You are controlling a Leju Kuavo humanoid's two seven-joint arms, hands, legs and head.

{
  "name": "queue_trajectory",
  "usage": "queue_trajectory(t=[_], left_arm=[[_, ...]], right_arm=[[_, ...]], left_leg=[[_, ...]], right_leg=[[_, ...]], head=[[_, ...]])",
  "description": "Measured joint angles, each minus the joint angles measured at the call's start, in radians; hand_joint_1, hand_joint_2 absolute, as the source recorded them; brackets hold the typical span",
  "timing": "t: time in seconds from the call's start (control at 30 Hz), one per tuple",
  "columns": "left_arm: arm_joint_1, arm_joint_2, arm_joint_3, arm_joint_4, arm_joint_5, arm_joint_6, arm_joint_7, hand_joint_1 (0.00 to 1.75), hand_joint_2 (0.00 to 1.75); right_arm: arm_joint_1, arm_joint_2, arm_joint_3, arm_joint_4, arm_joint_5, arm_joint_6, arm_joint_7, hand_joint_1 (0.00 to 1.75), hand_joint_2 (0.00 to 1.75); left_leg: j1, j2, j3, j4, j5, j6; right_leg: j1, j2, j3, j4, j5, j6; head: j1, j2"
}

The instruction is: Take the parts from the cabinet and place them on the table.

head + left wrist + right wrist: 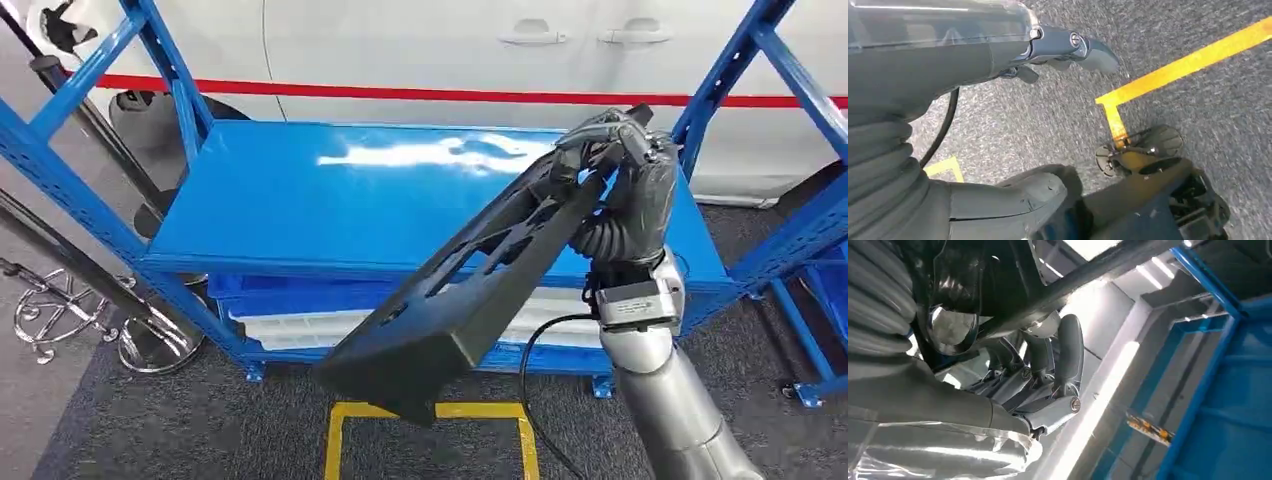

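A long black plastic part (470, 290) with several cut-outs hangs slanted in front of the blue cabinet shelf (300, 200), its low end over the floor. My right hand (625, 185) grips the part's upper end, above the shelf's right side. In the right wrist view the fingers (1068, 355) curl around the dark part (1088, 270), which crosses the picture as a bar. My left hand (948, 60) hangs over the grey carpet and holds nothing, its fingers apart. The shelf top is bare and shiny.
Blue uprights (165, 70) frame the cabinet on both sides. A white tray (290, 325) lies on a lower shelf. A white car body with a red stripe (450, 95) stands behind. A chrome stand (150, 340) is at the left, and yellow floor tape (430, 410) lies in front.
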Motion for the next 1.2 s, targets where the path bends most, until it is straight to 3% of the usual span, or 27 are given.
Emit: queue_trajectory(t=[0.07,0.1,0.13,0.2,0.23,0.27,0.33,0.37,0.4,0.47,0.5,0.57,0.6,0.63,0.67,0.73,0.77,0.8,0.83,0.87,0.9,0.93,1.0,1.1,1.13,1.17,1.2], left_arm=[[-0.001,-0.002,0.000,0.000,0.000,-0.003,0.000,0.00,1.75],[0.000,-0.002,0.000,0.000,0.000,-0.003,-0.001,0.00,1.75],[0.000,-0.003,0.000,0.000,-0.001,-0.003,-0.001,0.00,1.75],[-0.003,-0.003,0.000,0.000,-0.001,-0.004,-0.002,0.00,1.75],[-0.006,-0.003,0.000,0.000,-0.002,-0.004,-0.002,0.00,1.75],[-0.008,-0.003,0.000,0.000,-0.002,-0.004,-0.002,0.00,1.75],[-0.008,-0.003,0.000,0.000,-0.003,-0.004,-0.002,0.00,1.75],[-0.008,-0.003,0.000,0.000,-0.003,-0.004,-0.003,0.00,1.75],[-0.009,-0.003,0.000,0.000,-0.003,-0.004,-0.005,0.00,1.75],[-0.013,-0.002,0.000,-0.002,-0.003,-0.004,-0.006,0.00,1.75],[-0.014,-0.003,0.000,-0.002,-0.003,-0.004,-0.007,0.00,1.75],[-0.014,-0.003,0.000,-0.002,-0.005,-0.004,-0.007,0.00,1.75],[-0.011,-0.005,0.000,-0.002,-0.005,-0.004,-0.007,0.00,1.75],[-0.013,-0.005,0.000,-0.002,-0.006,-0.004,-0.008,0.00,1.75],[-0.013,-0.006,0.000,-0.002,-0.006,-0.004,-0.008,0.00,1.75],[-0.012,-0.009,0.000,-0.002,-0.005,-0.004,-0.008,0.00,1.75],[-0.010,-0.010,0.000,-0.002,-0.005,-0.006,-0.009,0.00,1.75],[-0.007,-0.010,0.001,-0.002,-0.005,-0.006,-0.009,0.00,1.75],[-0.005,-0.011,0.001,-0.002,-0.002,-0.006,-0.009,0.00,1.75],[-0.002,-0.011,0.001,-0.002,0.000,-0.006,-0.009,0.00,1.75],[0.001,-0.011,0.002,-0.002,0.000,-0.006,-0.009,0.00,1.75],[0.003,-0.011,0.002,-0.002,0.001,-0.006,-0.010,0.00,1.75],[0.005,-0.011,0.003,-0.002,0.003,-0.006,-0.015,0.00,1.75],[0.010,-0.011,0.003,-0.002,0.004,-0.007,-0.019,0.00,1.75],[0.013,-0.011,0.005,-0.002,0.006,-0.007,-0.020,0.00,1.75],[0.016,-0.011,0.008,-0.002,0.011,-0.007,-0.022,0.00,1.75],[0.015,-0.011,0.010,-0.002,0.013,-0.007,-0.025,0.00,1.75]], right_arm=[[0.000,0.000,0.003,0.004,0.016,-0.005,0.001,1.75,1.75],[0.001,0.000,0.005,0.008,0.021,-0.007,0.001,1.75,1.75],[0.002,0.001,0.006,0.010,0.026,-0.008,0.001,1.75,1.75],[0.006,0.001,0.008,0.014,0.028,-0.009,0.001,1.75,1.75],[0.009,0.001,0.008,0.017,0.028,-0.009,0.001,1.75,1.75],[0.012,0.001,0.010,0.019,0.028,-0.010,0.001,1.75,1.75],[0.024,0.001,0.014,0.023,0.030,-0.014,0.001,1.75,1.75],[0.034,0.001,0.015,0.024,0.032,-0.021,-0.002,1.75,1.75],[0.044,0.002,0.016,0.025,0.038,-0.029,-0.006,1.75,1.75],[0.067,0.004,0.016,0.026,0.050,-0.045,-0.022,1.75,1.75],[0.081,0.008,0.017,0.027,0.052,-0.050,-0.029,1.75,1.75],[0.113,0.016,0.021,0.032,0.059,-0.061,-0.042,1.75,1.75],[0.132,0.016,0.021,0.034,0.060,-0.066,-0.051,1.75,1.75],[0.147,0.017,0.022,0.037,0.061,-0.069,-0.055,1.75,1.75],[0.157,0.018,0.023,0.040,0.061,-0.073,-0.056,1.75,1.75],[0.184,0.021,0.024,0.045,0.061,-0.081,-0.061,1.75,1.75],[0.203,0.026,0.024,0.048,0.061,-0.087,-0.067,1.75,1.75],[0.223,0.031,0.024,0.051,0.064,-0.096,-0.074,1.75,1.75],[0.245,0.040,0.024,0.055,0.069,-0.106,-0.087,1.75,1.75],[0.268,0.050,0.024,0.058,0.076,-0.119,-0.101,1.75,1.75],[0.293,0.061,0.024,0.062,0.084,-0.132,-0.115,1.75,1.75],[0.307,0.069,0.024,0.064,0.088,-0.139,-0.123,1.75,1.75],[0.340,0.093,0.026,0.073,0.096,-0.150,-0.143,1.75,1.75],[0.398,0.122,0.031,0.096,0.100,-0.158,-0.154,1.75,1.75],[0.409,0.131,0.032,0.103,0.099,-0.157,-0.155,1.75,1.75],[0.417,0.139,0.032,0.108,0.098,-0.158,-0.156,1.75,1.75],[0.429,0.151,0.032,0.113,0.099,-0.165,-0.161,1.75,1.75]], left_leg=[[-0.001,-0.002,-0.005,-0.004,0.015,-0.014],[0.005,-0.005,-0.011,0.007,-0.002,-0.020],[0.005,-0.006,-0.026,0.034,-0.048,-0.026],[0.008,-0.006,-0.070,0.175,-0.168,-0.037],[0.009,-0.005,-0.088,0.249,-0.205,-0.040],[0.009,-0.005,-0.094,0.304,-0.214,-0.042],[0.008,-0.006,-0.051,0.292,-0.154,-0.038],[0.008,-0.006,0.002,0.227,-0.112,-0.033],[0.006,-0.006,0.068,0.137,-0.093,-0.023],[-0.001,-0.005,0.181,-0.039,-0.141,-0.005],[-0.003,-0.007,0.177,-0.038,-0.139,-0.007],[-0.009,-0.007,0.168,-0.046,-0.123,0.003],[0.004,-0.005,0.162,-0.063,-0.100,0.013],[0.003,0.000,0.155,-0.063,-0.087,0.019],[0.003,0.001,0.137,-0.063,-0.073,0.030],[0.001,0.003,0.103,-0.059,-0.050,0.030],[0.001,0.003,0.085,-0.056,-0.038,0.028],[0.002,0.003,0.067,-0.051,-0.027,0.026],[0.002,0.003,0.048,-0.044,-0.019,0.023],[0.003,0.003,0.030,-0.035,-0.012,0.020],[0.004,0.002,0.012,-0.023,-0.007,0.015],[0.004,0.001,0.004,-0.016,-0.004,0.012],[0.000,0.000,-0.012,0.002,0.001,0.004],[0.001,0.000,-0.015,-0.003,0.023,-0.017],[0.002,-0.002,-0.017,-0.003,0.031,-0.025],[0.008,-0.004,-0.028,0.014,-0.006,-0.030],[0.009,-0.003,-0.041,0.058,-0.075,-0.034]], right_leg=[[0.003,-0.002,-0.009,0.001,0.012,-0.016],[-0.007,-0.009,-0.017,-0.006,0.026,-0.028],[-0.006,-0.010,-0.028,-0.007,0.036,-0.039],[-0.004,-0.010,-0.058,-0.005,0.059,-0.044],[-0.002,-0.011,-0.074,-0.003,0.069,-0.044],[-0.001,-0.012,-0.091,0.000,0.081,-0.044],[0.001,-0.013,-0.121,0.003,0.100,-0.041],[0.003,-0.013,-0.135,0.005,0.111,-0.040],[0.006,-0.013,-0.145,0.006,0.121,-0.038],[0.008,-0.015,-0.153,0.007,0.138,-0.029],[0.004,-0.019,-0.151,0.000,0.148,-0.022],[0.000,-0.020,-0.149,-0.011,0.169,-0.009],[0.005,-0.019,-0.154,-0.011,0.168,-0.002],[0.000,-0.011,-0.165,0.003,0.130,0.000],[-0.001,-0.008,-0.182,0.051,0.060,0.001],[-0.004,-0.008,-0.212,0.199,-0.054,0.009],[-0.005,-0.008,-0.220,0.265,-0.068,0.012],[-0.006,-0.008,-0.214,0.298,-0.046,0.015],[-0.009,-0.008,-0.191,0.292,-0.008,0.017],[-0.011,-0.008,-0.148,0.248,0.032,0.017],[-0.014,-0.008,-0.086,0.172,0.051,0.017],[-0.015,-0.008,-0.043,0.117,0.044,0.016],[-0.007,-0.006,0.028,-0.001,-0.021,0.011],[0.001,-0.004,0.011,0.005,-0.012,-0.012],[-0.004,-0.006,0.000,-0.001,0.001,-0.025],[-0.008,-0.011,-0.009,-0.002,0.015,-0.036],[-0.008,-0.011,-0.023,-0.002,0.027,-0.045]], head=[[0.000,0.000],[0.000,0.000],[-0.001,0.000],[-0.002,0.000],[-0.001,0.000],[-0.002,0.000],[-0.002,0.000],[-0.002,0.000],[-0.002,0.000],[-0.001,0.000],[-0.002,0.000],[-0.002,0.000],[-0.001,0.000],[-0.001,0.000],[0.000,0.000],[-0.001,0.000],[-0.001,0.000],[-0.001,0.000],[-0.001,0.000],[-0.001,0.000],[-0.001,0.000],[-0.001,0.000],[-0.002,0.000],[-0.002,0.000],[-0.002,0.000],[-0.002,0.000],[-0.002,0.000]])
